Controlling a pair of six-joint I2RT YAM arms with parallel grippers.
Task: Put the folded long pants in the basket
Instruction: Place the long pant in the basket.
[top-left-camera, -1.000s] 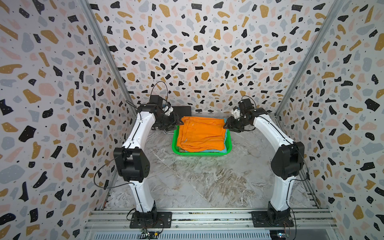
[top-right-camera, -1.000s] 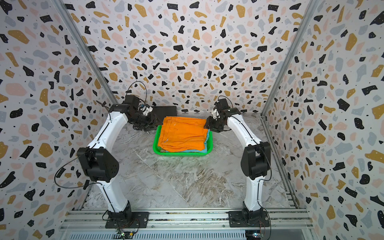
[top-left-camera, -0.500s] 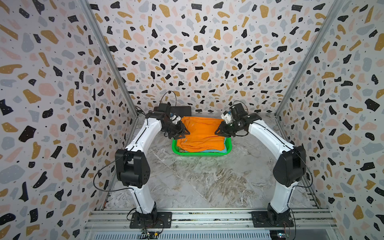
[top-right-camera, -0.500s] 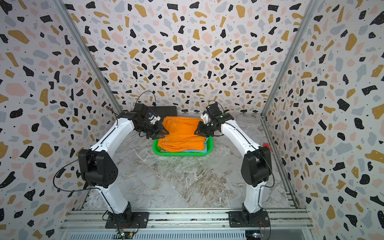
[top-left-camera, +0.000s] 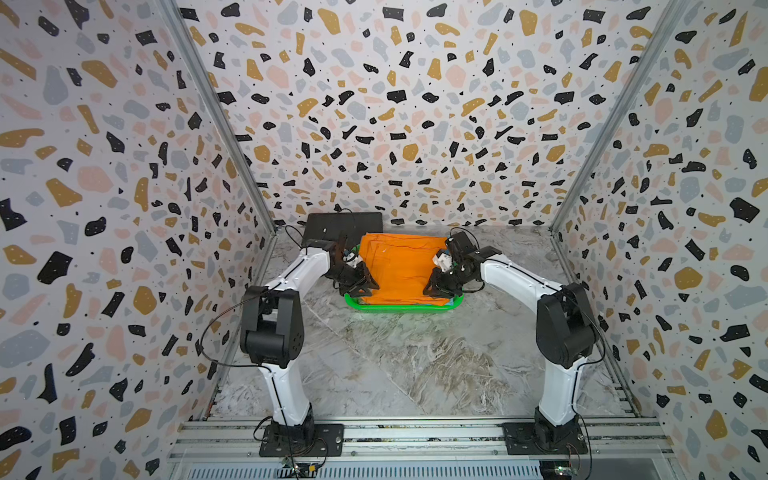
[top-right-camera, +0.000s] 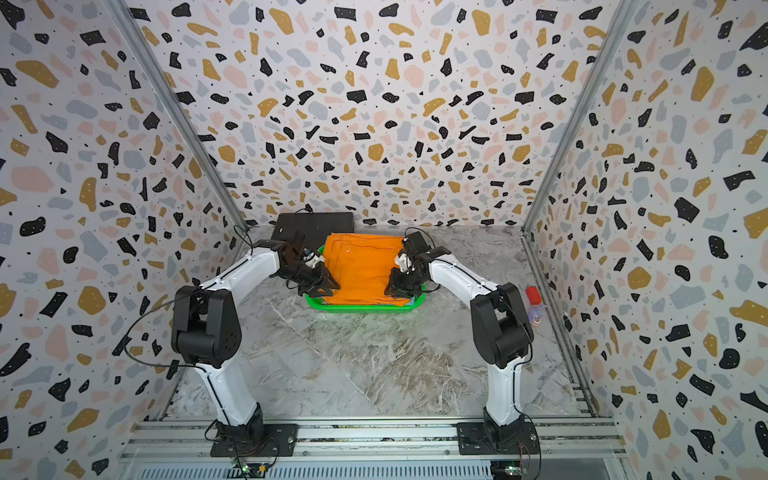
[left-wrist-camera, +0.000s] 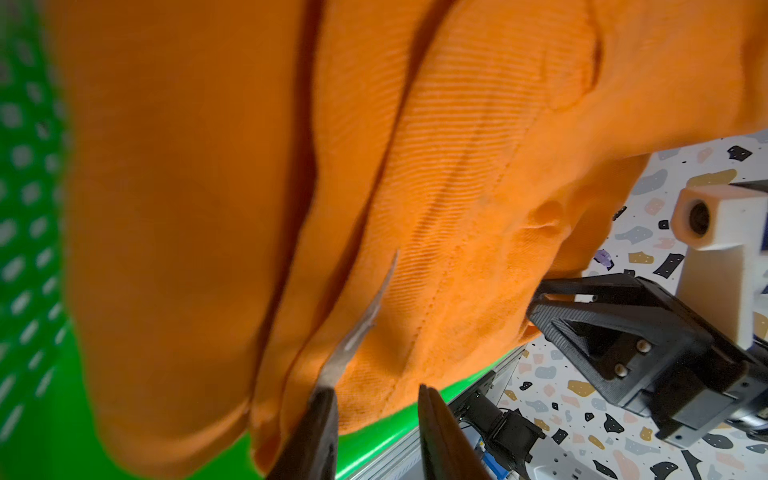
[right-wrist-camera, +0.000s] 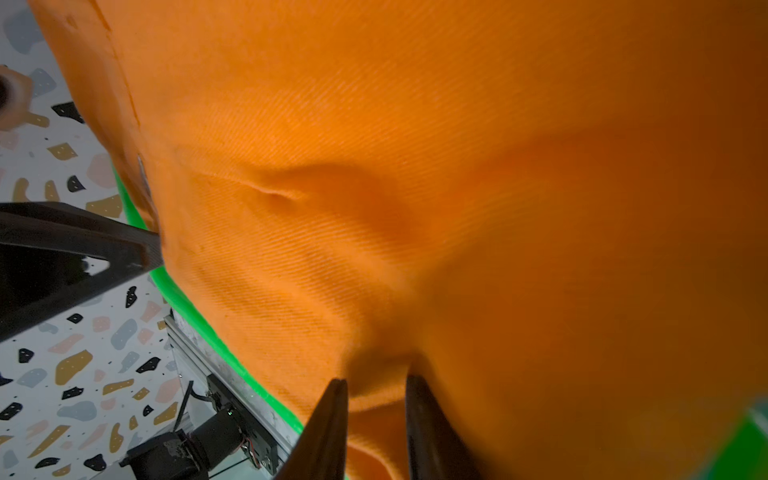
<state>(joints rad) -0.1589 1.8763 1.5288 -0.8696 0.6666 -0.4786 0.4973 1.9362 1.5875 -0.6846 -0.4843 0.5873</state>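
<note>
The orange pants (top-left-camera: 399, 266) lie topmost in the basket (top-left-camera: 399, 308). The right pincer (top-left-camera: 430, 291), narrow, pinches their near right edge. The left pincer (top-left-camera: 368, 286) is narrow too, grip unclear.

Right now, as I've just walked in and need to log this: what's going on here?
Both arms are at the green basket, where the orange pants lie on top of other folded cloth. The left gripper sits nearly closed at one near corner of the orange pants. The right gripper pinches a pucker of the same cloth at the other near corner.
</note>
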